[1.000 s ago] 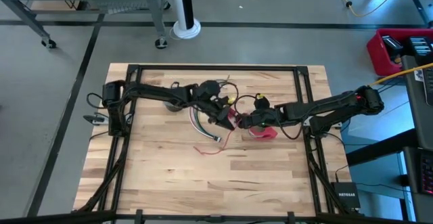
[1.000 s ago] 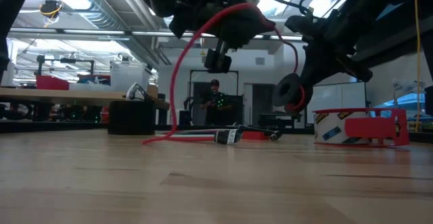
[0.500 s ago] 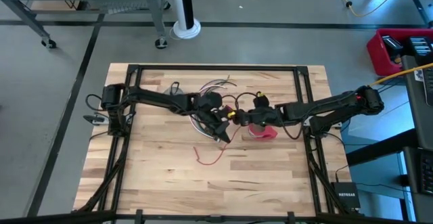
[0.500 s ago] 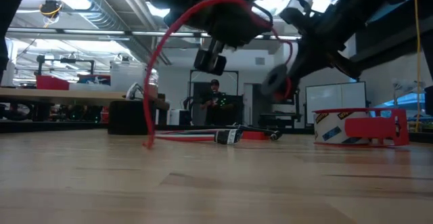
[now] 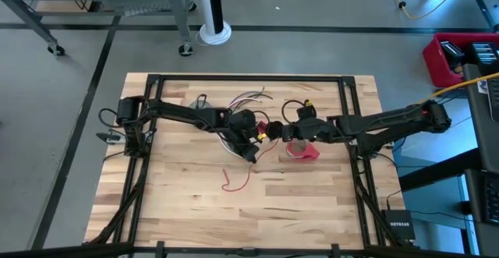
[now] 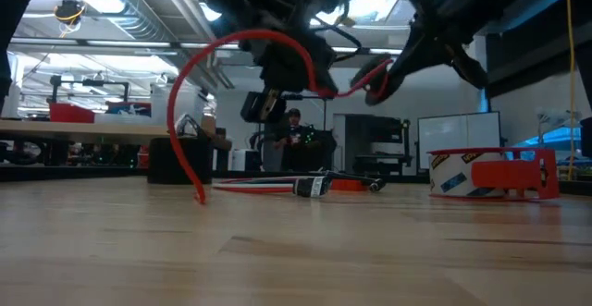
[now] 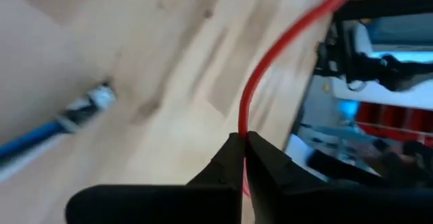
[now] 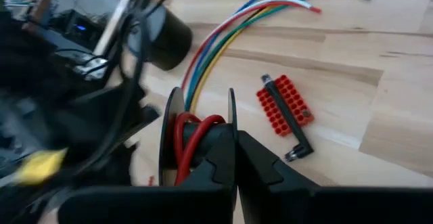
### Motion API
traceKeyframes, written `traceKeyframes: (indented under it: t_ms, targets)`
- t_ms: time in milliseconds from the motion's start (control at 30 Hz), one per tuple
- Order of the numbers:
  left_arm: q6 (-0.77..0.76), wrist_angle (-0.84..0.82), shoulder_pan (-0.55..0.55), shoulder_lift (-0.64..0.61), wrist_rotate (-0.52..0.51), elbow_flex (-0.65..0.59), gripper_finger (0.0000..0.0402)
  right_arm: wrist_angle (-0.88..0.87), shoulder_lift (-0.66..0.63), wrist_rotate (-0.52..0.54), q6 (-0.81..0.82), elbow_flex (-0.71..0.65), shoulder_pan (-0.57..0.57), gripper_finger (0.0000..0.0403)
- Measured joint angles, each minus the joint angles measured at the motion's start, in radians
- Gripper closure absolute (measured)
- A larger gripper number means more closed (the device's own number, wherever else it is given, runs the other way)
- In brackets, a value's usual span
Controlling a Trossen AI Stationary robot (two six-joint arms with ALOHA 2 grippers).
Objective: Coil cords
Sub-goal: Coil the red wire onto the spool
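Both hands meet over the middle of the table, and from above you can see why: the left hand [image 5: 255,136] and the right hand [image 5: 290,132] sit just beside each other so one red wire [image 5: 236,182] can pass between them. Its free tail trails onto the wood toward the near side, loose and uncoiled. Behind the left hand, the bundle of coloured wires [image 5: 248,98] fans toward the far edge, lying flat and untouched. The red tape roll [image 5: 306,152] sits just near of the right hand, out of play.

From table height, the red wire [image 6: 208,84] arcs up from the wood on the left to the raised hands, so you're keeping it lifted, presumably to wind it without dragging. The plug end [image 6: 312,186] of the long bundle rests flat further back; the tape roll [image 6: 490,174] stands at right.

At your left wrist, the fingers [image 7: 223,166] are pinched shut on the red wire [image 7: 270,55], feeding it as a guide.

At your right wrist, the hand [image 8: 235,149] is closed on a small spool [image 8: 174,139] already carrying red turns; I judge this is the winding core. Beyond it lie the coloured wires [image 8: 237,24], a small red block [image 8: 284,102] and a black cylinder [image 8: 166,38].
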Motion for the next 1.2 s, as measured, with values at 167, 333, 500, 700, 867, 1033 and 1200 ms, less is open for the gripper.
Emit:
traceKeyframes:
  t_ms: [167, 333, 500, 700, 867, 1033, 1200]
  targets:
    - [0.081, -0.06, 0.032, 0.0, -0.055, 0.0, 0.0401, -0.037, -0.032, -0.04, -0.006, 0.0, 0.0, 0.04]
    - [0.134, -0.104, 0.055, 0.0, -0.099, 0.0, 0.0401, -0.105, -0.033, -0.095, -0.006, 0.0, 0.008, 0.04]
    - [0.173, -0.128, 0.075, 0.0, -0.119, 0.0, 0.0401, -0.139, -0.052, -0.099, -0.006, 0.0, 0.05, 0.04]
    - [0.203, -0.14, 0.099, -0.002, -0.173, 0.0, 0.0401, -0.178, -0.155, -0.064, 0.006, 0.0, 0.095, 0.04]
    - [0.203, -0.107, 0.115, -0.002, -0.189, 0.002, 0.0401, -0.24, -0.238, 0.005, 0.007, -0.002, 0.132, 0.04]
    - [0.197, -0.065, 0.115, -0.002, -0.195, 0.001, 0.0401, -0.246, -0.315, 0.065, 0.086, -0.084, 0.169, 0.04]
    - [0.191, -0.058, 0.116, -0.002, -0.197, 0.0, 0.0401, -0.113, -0.413, 0.093, 0.198, -0.257, 0.201, 0.04]
